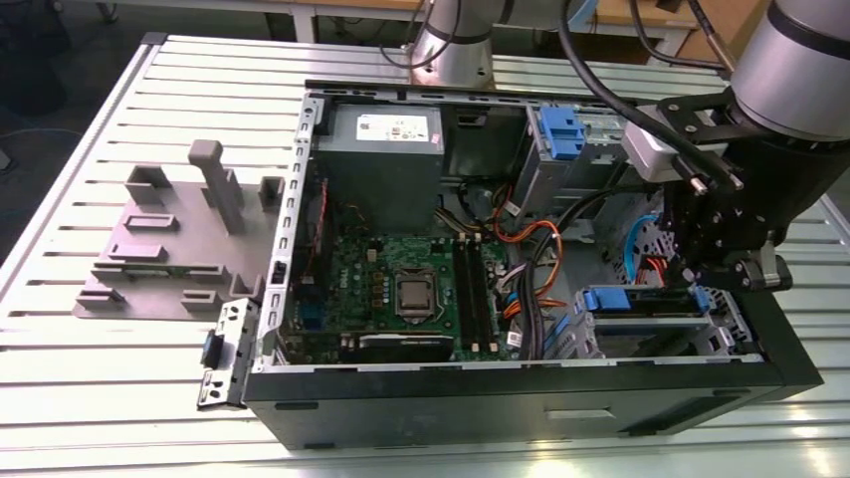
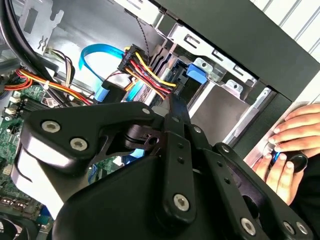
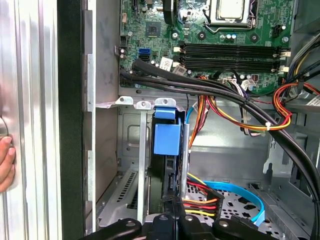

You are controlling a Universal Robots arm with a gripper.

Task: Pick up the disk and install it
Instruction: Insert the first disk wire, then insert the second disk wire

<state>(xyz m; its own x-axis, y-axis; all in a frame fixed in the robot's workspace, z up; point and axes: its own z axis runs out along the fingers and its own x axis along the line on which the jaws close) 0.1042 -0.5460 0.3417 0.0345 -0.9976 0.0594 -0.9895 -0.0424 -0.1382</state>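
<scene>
One grey holder (image 1: 166, 244) with upright posts lies on the slatted table (image 1: 80, 358) at the exterior view's left. Just beside it to the right stands the open computer case (image 1: 531, 398), with its green circuit board (image 1: 398, 284) in the middle and a bundle of orange, red and yellow wires (image 1: 525, 234) running past it. Farther right, in the case's near corner, the disk (image 1: 638, 301) sits on edge in the metal drive bay (image 1: 651, 334), its blue bracket showing at the top. In the first wrist view the disk (image 3: 167, 145) stands upright in its slot, blue tab toward the circuit board (image 3: 225, 30). The claw (image 1: 691, 284) hangs right over the disk, at the exterior view's right, under the black arm (image 1: 783, 129). Its fingers are closed. A person's hand (image 2: 290, 150) holds a small black object outside the case wall in the second wrist view.
</scene>
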